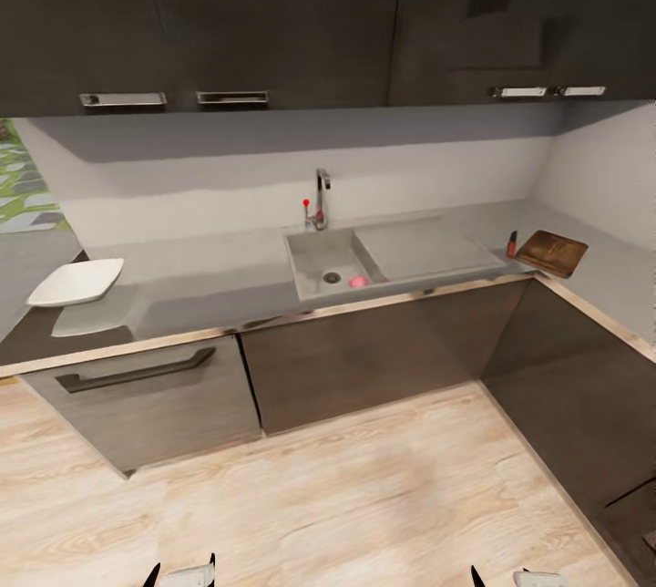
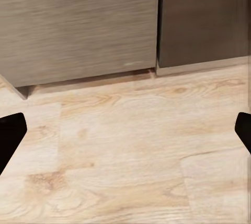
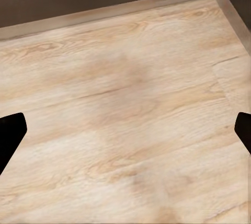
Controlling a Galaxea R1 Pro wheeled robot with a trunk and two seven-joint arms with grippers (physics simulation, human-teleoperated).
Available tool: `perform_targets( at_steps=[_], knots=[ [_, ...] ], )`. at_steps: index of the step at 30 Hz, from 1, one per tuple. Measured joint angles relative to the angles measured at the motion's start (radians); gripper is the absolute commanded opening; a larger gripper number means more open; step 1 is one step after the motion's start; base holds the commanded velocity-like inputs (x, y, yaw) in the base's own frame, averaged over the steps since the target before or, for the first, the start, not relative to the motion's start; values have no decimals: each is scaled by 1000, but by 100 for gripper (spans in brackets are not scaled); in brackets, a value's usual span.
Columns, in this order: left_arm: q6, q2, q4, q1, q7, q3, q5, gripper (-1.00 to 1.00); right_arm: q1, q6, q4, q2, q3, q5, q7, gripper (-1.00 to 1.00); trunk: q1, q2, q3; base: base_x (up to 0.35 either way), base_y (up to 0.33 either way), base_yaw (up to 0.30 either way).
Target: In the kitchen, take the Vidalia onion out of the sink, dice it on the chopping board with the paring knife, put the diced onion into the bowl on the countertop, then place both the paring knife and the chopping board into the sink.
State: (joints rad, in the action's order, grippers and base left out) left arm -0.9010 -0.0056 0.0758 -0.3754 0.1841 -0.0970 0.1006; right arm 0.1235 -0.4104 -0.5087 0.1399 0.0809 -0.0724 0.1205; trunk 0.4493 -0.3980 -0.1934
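Observation:
The pinkish Vidalia onion [image 1: 359, 282] lies in the grey sink [image 1: 321, 252] beside the round drain, under the chrome faucet with its red knob. On the countertop [image 1: 191, 288] at the far right rests the brown chopping board [image 1: 552, 252], and the red-handled paring knife [image 1: 512, 245] lies just left of it. At the far left of the counter sits the white bowl [image 1: 76, 282]. Both grippers hang low over the wooden floor, far from the counter. My left gripper [image 2: 125, 135] is open, and my right gripper [image 3: 125, 135] is open too, with nothing between the fingers.
Dark upper cabinets with metal handles [image 1: 123, 99] hang over the counter. Below it are dark base cabinets and a drawer with a black handle [image 1: 137, 371]. The counter turns a corner at the right. Light wooden floor [image 1: 346, 496] stretches between me and the cabinets.

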Motion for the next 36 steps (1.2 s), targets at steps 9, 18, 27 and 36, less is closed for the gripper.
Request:
perform_targets(
  at_steps=[9,18,27,36],
  knots=[
    [0,0,0,0,1,0,0,100,0,0,0,0,0,0,0,100,0,0,0,165,-259,-1],
    [0,-5,0,0,2,-1,0,100,0,0,0,1,0,0,0,100,0,0,0,70,-109,0],
    [0,-6,0,0,2,-1,0,100,0,0,0,1,0,0,0,100,0,0,0,4,-6,0],
    [0,-5,0,0,2,-1,0,100,0,0,0,0,0,0,0,100,0,0,0,0,0,0]
  ],
)
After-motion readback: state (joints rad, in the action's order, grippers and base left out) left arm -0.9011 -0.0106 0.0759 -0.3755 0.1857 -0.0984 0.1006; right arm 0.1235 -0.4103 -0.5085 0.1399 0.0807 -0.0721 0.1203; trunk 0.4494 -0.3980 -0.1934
